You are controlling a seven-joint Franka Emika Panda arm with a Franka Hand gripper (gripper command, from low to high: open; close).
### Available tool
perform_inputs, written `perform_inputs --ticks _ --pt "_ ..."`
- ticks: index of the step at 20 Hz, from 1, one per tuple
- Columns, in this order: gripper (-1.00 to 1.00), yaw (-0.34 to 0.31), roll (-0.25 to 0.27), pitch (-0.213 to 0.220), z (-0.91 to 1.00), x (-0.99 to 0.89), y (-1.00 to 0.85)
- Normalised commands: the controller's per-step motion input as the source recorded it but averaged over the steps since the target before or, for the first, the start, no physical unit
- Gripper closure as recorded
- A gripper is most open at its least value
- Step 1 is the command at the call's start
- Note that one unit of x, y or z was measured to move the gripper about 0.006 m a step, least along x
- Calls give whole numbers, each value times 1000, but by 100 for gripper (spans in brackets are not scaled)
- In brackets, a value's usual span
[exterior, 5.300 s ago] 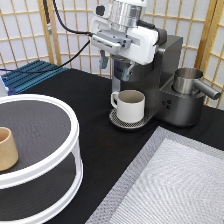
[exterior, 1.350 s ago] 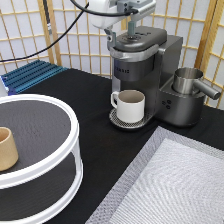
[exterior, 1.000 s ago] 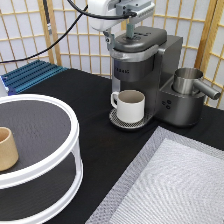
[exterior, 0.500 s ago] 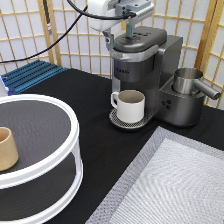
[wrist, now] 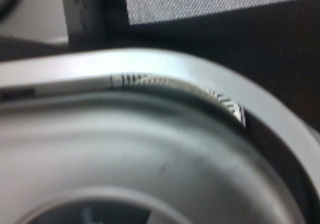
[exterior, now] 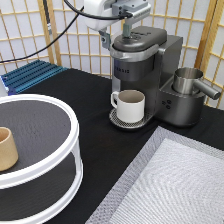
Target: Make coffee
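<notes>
Exterior view: the gripper is seen at the exterior view's top, directly above the closed lid of the coffee machine. Whether it is open or closed cannot be told. A white mug is set on the machine's drip tray. The coffee pod is not seen in either view. A tan cup is placed on the round white stand. Wrist view is filled by the machine's silver lid.

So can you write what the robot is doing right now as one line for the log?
task: make coffee | gripper: over coffee machine lid, at its top | lid: down | white mug: on drip tray under spout | pod: not visible
</notes>
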Motion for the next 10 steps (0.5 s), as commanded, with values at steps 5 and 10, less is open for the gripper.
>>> perform_inputs --ticks 5,10 --pt "-100 0 159 41 343 -281 -889" --pt "-100 0 123 -31 -175 -123 -991"
